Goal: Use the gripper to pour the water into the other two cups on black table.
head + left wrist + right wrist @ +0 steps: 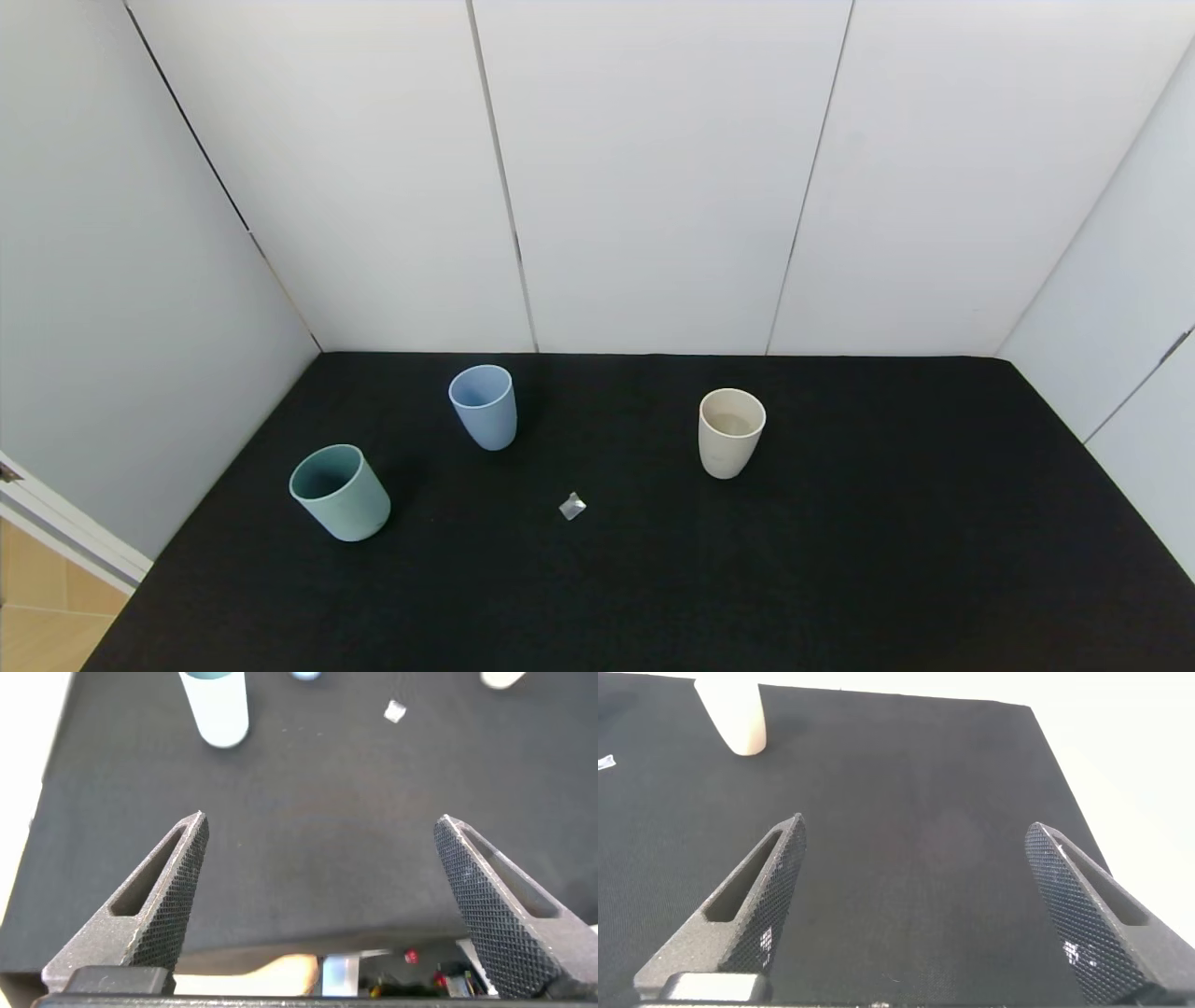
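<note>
Three tumblers stand upright on the black table (pixel 840 560). The light blue cup (pixel 484 406) is at the back left and the cream-beige cup (pixel 730 432) at the back right. The teal-green cup (pixel 340 492) stands nearer, at the left. No water stream shows. Neither gripper shows in the head view. In the left wrist view my left gripper (pixel 320 826) is open and empty over the table's near edge, with the teal-green cup (pixel 217 707) ahead of it. In the right wrist view my right gripper (pixel 915 831) is open and empty, with the cream-beige cup (pixel 734 714) ahead of it.
A small clear crumpled scrap (pixel 572 506) lies on the table between the cups; it also shows in the left wrist view (pixel 394 711). White wall panels (pixel 653 177) border the table at the back and on both sides.
</note>
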`<control>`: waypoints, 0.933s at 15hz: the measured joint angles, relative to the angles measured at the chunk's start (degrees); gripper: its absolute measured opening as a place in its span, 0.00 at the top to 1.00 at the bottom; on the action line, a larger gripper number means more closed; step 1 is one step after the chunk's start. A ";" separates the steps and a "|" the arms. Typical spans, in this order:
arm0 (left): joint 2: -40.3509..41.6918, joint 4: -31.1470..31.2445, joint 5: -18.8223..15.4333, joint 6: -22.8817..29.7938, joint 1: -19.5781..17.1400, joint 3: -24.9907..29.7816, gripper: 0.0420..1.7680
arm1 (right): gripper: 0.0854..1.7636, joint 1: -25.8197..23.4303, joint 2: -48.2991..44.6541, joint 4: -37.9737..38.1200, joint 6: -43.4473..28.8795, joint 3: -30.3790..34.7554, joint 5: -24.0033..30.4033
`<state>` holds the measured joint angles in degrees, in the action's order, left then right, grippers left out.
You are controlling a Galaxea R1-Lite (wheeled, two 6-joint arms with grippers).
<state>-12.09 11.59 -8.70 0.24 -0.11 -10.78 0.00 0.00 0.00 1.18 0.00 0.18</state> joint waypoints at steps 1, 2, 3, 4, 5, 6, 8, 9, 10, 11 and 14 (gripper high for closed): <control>1.57 0.15 -0.05 0.00 0.11 0.33 0.03 | 0.03 0.00 0.00 0.00 0.00 0.00 -0.02; 2.93 0.17 -0.06 0.00 0.13 0.63 0.03 | 0.03 0.00 0.00 0.00 0.02 0.00 -0.05; 4.68 0.20 -0.06 0.00 0.16 1.05 0.03 | 0.03 0.00 0.00 0.00 0.02 0.00 -0.02; 6.29 0.12 0.02 0.00 0.18 1.49 0.03 | 0.03 0.00 0.00 0.00 0.02 0.00 -0.02; 7.94 -0.29 0.17 -0.06 0.21 2.02 0.03 | 0.03 0.00 0.00 0.00 0.00 0.00 -0.02; 9.35 -1.34 0.50 -0.09 0.21 2.71 0.03 | 0.03 0.00 0.00 0.00 0.00 0.00 -0.02; 11.04 -6.61 0.77 -0.02 0.21 4.69 0.03 | 0.03 0.00 0.00 0.00 0.00 0.00 -0.02; 11.47 -10.41 1.33 -0.09 0.21 6.24 0.03 | 0.03 0.00 0.00 0.00 0.02 0.00 -0.02; 11.79 -13.32 3.30 -0.32 0.21 7.64 0.03 | 0.03 0.00 0.00 0.00 0.02 0.00 -0.02; 11.91 -14.42 5.05 -0.66 0.21 8.55 0.03 | 0.03 0.00 0.00 0.00 0.02 0.00 -0.02; 12.12 -15.92 8.33 -3.11 0.21 10.29 0.03 | 0.03 0.00 0.00 0.00 0.00 0.00 -0.02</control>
<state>0.02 -4.33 -0.38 -2.86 0.10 -0.49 0.00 0.00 0.00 1.18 0.00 0.16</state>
